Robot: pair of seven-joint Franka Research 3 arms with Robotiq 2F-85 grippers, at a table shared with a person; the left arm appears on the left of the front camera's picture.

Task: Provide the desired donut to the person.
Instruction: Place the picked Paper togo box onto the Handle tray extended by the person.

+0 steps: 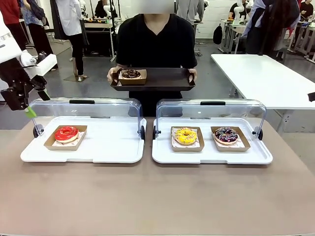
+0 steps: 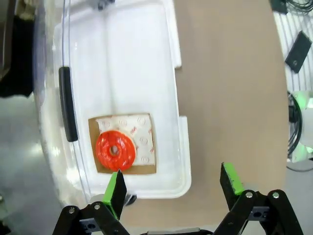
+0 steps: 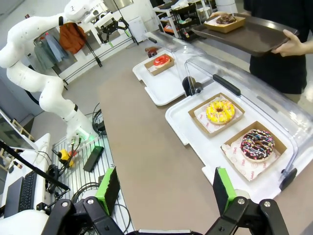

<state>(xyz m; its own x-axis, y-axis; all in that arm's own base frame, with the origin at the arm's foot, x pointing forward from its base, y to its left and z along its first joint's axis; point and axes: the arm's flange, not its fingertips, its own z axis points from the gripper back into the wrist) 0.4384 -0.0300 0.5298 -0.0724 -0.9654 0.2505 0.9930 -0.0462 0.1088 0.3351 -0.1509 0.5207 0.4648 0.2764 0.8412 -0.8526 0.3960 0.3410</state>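
The person [image 1: 155, 44] in a black T-shirt stands across the table, both hands holding a dark tray [image 1: 162, 79]. On it lies a chocolate donut [image 1: 131, 74] in a cardboard tray, also seen as the donut [image 3: 226, 19] in the right wrist view. A red donut [image 1: 66, 133] [image 2: 115, 150] sits in the left display case. A yellow donut [image 1: 185, 136] [image 3: 219, 111] and a dark sprinkled donut [image 1: 226, 135] [image 3: 257, 144] sit in the right case. My left gripper [image 1: 30, 104] [image 2: 173, 188] hangs open above the left case's outer end, holding nothing. My right gripper [image 3: 165, 186] is open and empty, high over the table's right side.
Both white cases [image 1: 113, 152] [image 1: 162, 155] have their clear lids [image 1: 83, 110] [image 1: 211, 112] tipped open toward the person. The brown tabletop [image 1: 157, 196] in front of them is bare. A white table [image 1: 266, 73] stands at the back right, with bystanders behind.
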